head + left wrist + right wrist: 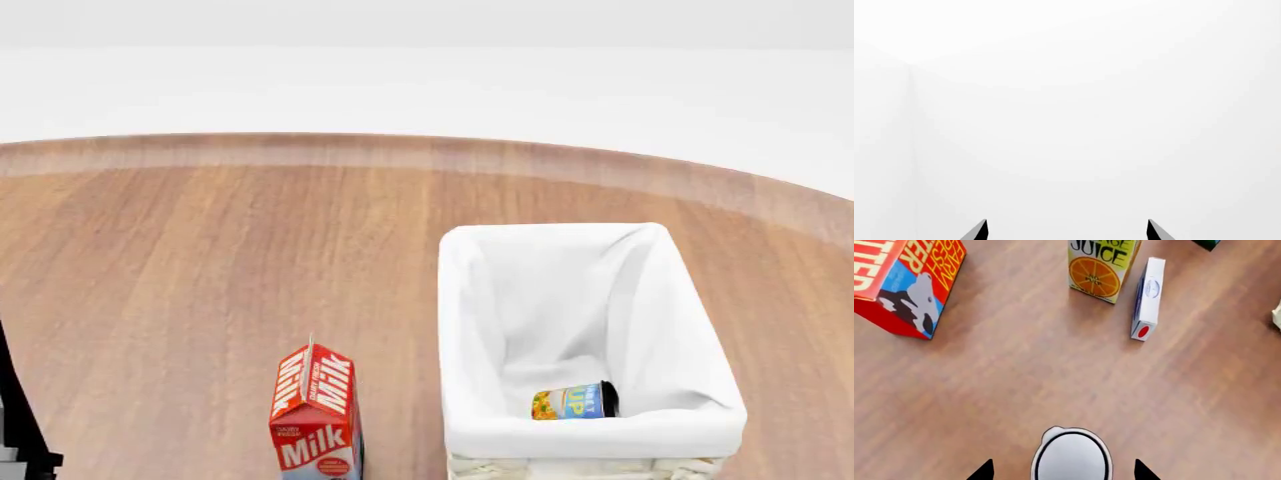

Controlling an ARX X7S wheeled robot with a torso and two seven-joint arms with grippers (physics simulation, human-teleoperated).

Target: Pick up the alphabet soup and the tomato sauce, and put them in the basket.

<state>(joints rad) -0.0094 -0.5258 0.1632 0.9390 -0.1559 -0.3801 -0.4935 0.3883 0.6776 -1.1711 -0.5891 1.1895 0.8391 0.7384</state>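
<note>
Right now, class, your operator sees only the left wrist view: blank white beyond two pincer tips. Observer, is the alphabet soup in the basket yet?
Observer: Yes. In the head view the alphabet soup lies on its side inside the basket.
Operator: What stands near it?
Observer: A milk carton, upright, apart from the basket on the robot's left.
Operator: And the right pincer?
Observer: The right wrist view shows the right pincer open, with a round pale-topped thing between its tips, its label hidden.
</note>
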